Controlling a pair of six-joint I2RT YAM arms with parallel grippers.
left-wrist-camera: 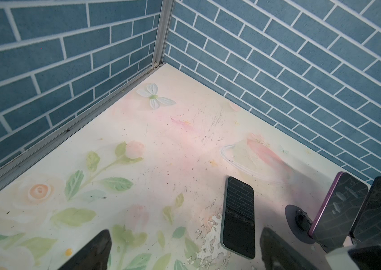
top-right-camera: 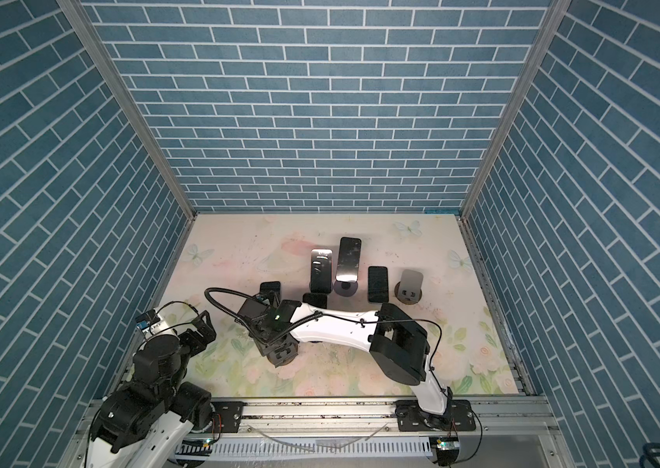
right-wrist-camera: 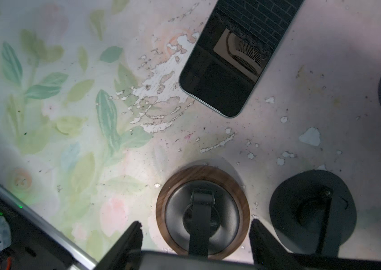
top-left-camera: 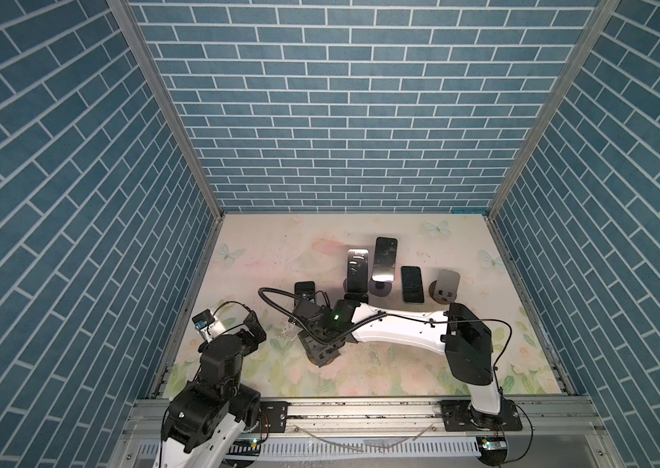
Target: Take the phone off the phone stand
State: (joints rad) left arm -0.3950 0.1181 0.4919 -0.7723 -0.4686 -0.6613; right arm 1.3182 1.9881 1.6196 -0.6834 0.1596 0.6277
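Clamps right pincer (right-wrist-camera: 196, 222) on phone (right-wrist-camera: 196, 259) by its edges, directly over wood-ringed phone stand (right-wrist-camera: 222, 210) on floral worktop (right-wrist-camera: 44, 117). Holds left pincer (left-wrist-camera: 184, 231) spread wide, empty, well apart.

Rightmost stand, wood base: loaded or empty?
Empty. In both top views the rightmost stand shows a bare grey plate; the nearest phone lies flat beside it, apart.

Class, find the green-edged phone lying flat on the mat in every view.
In both top views: green-edged phone just left of centre.
Left wrist: it lies lower right.
Right wrist: it lies at the top, right of centre.
Shared landmark: flaked white patch beside it.
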